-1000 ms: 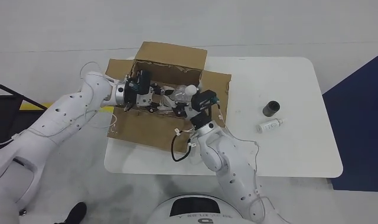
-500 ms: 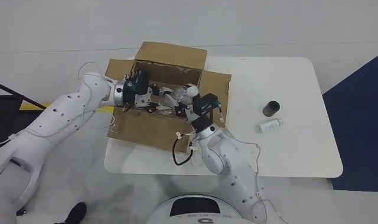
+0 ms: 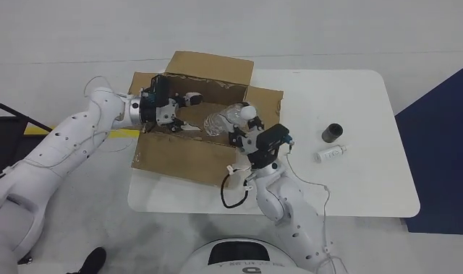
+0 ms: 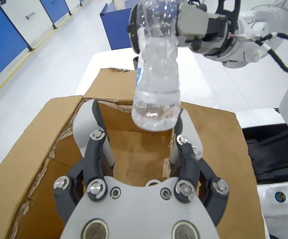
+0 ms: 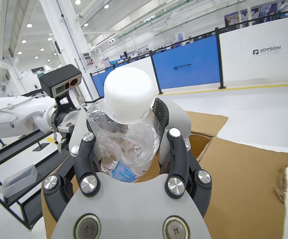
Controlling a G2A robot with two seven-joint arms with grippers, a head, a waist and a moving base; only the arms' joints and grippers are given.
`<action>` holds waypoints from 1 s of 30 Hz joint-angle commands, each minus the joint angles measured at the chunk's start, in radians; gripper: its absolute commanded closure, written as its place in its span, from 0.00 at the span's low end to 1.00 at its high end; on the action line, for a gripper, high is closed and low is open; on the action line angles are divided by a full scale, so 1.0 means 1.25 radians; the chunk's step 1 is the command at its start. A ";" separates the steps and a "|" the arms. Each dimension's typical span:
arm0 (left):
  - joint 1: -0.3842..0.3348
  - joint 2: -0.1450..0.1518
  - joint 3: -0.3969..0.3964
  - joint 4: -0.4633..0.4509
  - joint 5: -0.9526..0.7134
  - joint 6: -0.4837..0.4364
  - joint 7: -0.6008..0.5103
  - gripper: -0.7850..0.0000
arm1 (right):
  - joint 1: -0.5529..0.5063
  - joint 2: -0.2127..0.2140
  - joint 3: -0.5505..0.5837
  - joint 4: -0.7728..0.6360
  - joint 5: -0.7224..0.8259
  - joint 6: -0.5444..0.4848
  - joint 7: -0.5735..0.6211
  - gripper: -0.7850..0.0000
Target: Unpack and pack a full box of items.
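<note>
The likeliest trouble is a slip: the right hand [image 5: 127, 125] pinches the bottle [image 3: 226, 119] high up, at the shoulder just under the cap, so most of its length hangs free of the fingers and could swing or slide out if the arm turns quickly. The wall there is thin and already looks dented under the pads, so a harder squeeze would probably crumple it rather than hold it better. A second risk is a knock, because the bottle's base hangs over the open box [image 3: 181, 155], just beyond the spread fingers of the left hand [image 4: 137, 135], which sits empty at the box's left side. If either arm crosses toward the other, the base could strike those fingers or catch the torn flap edge. The bottle is clear ribbed plastic with a white cap and a bit of blue on its label. It seems to be empty, despite the glints, which would make it light. It tilts, cap toward the right arm and base toward the left. Well apart on the bare desk [image 3: 347, 180] stand a dark cup [image 3: 332, 133] and, just beside it, a small white bottle [image 3: 330, 154] on its side, so a set-down near them would need care not to roll that one.
</note>
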 commanded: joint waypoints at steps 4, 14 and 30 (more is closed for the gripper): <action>0.016 0.013 -0.034 0.007 -0.011 0.000 0.002 0.00 | -0.077 0.008 0.061 -0.075 0.013 0.079 -0.090 1.00; 0.066 0.032 -0.094 0.000 -0.022 0.018 -0.033 0.00 | -0.307 0.009 0.202 -0.224 0.111 0.325 -0.341 1.00; 0.071 0.033 -0.100 -0.002 -0.030 0.017 -0.042 0.00 | -0.318 -0.003 0.198 -0.223 0.142 0.438 -0.430 1.00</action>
